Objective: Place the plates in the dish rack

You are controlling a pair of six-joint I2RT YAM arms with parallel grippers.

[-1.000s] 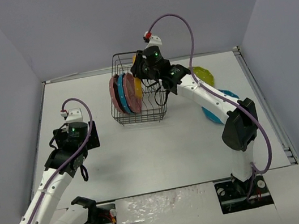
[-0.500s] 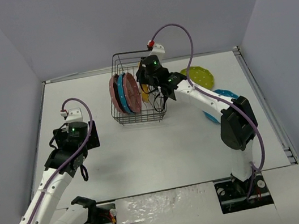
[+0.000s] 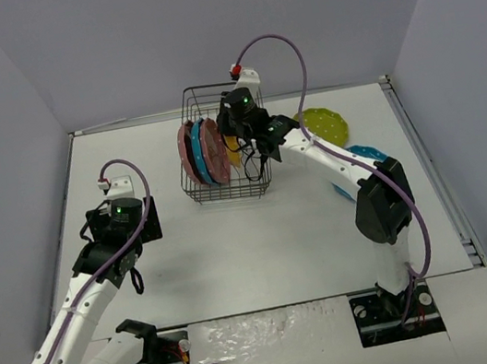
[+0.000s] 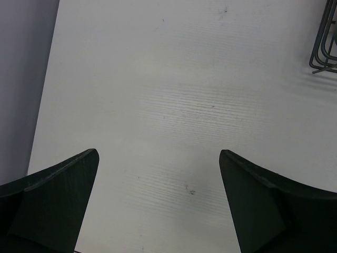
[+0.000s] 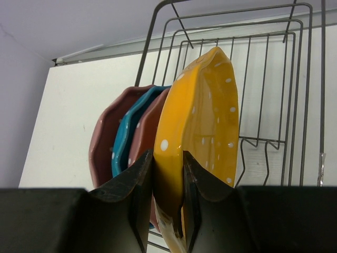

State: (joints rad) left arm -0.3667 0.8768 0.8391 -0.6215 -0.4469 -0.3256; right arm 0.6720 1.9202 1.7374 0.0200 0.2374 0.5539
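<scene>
The black wire dish rack [image 3: 225, 183] stands at the back middle of the table. In it stand upright a pink plate [image 3: 188, 152], a blue plate [image 3: 200, 152] and a second pink plate [image 3: 215, 149]. My right gripper [image 5: 167, 174] is shut on the rim of the orange plate [image 5: 202, 121] and holds it upright inside the rack [image 5: 274, 79], just right of the three plates. The lime green plate [image 3: 323, 124] and another blue plate [image 3: 354, 173] lie on the table right of the rack. My left gripper [image 4: 158, 174] is open and empty over bare table, far left of the rack.
Grey walls close the table on the left, back and right. A corner of the rack [image 4: 326, 47] shows at the top right of the left wrist view. The right arm's purple cable [image 3: 289, 62] loops above the rack.
My right gripper has moved the orange plate down and left into the rack, closer to the standing plates. The left arm has not moved.
</scene>
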